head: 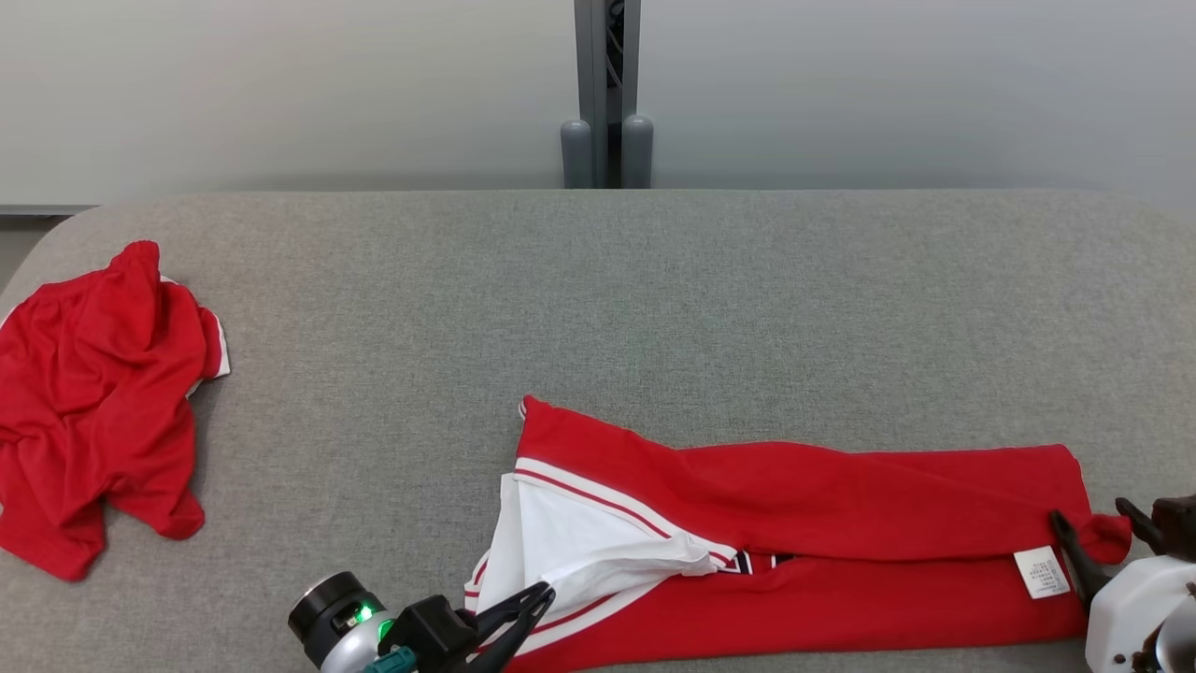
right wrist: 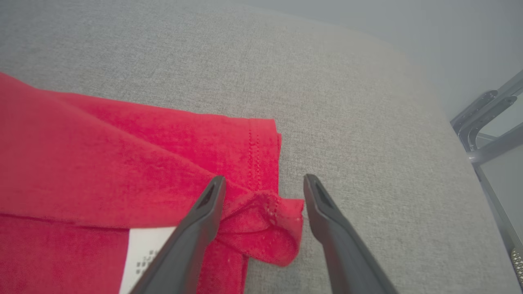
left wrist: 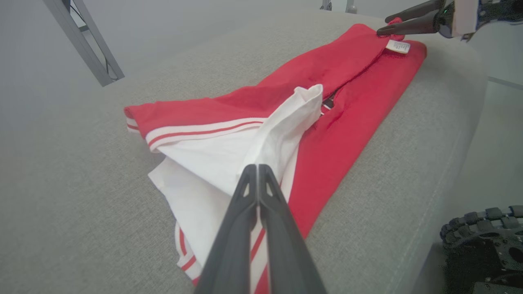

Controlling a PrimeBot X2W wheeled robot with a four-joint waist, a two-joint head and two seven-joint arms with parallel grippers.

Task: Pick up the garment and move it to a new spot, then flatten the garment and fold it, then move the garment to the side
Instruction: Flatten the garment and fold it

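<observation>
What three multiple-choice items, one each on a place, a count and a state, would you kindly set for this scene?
1. Where on the table does the crumpled garment lie?
A. The robot's far left
B. The robot's far right
C. The centre

2. How many red garments lie there?
A. One
B. Two
C. Three

3. How do the fingers of the right gripper stand?
A. Shut on the label
B. Open, either side of a bunched hem corner
C. Shut on nothing

Answers:
1. A, it lies at the head view's left edge.
2. B, the crumpled one plus the long folded garment.
3. B, a gap separates them.
</observation>
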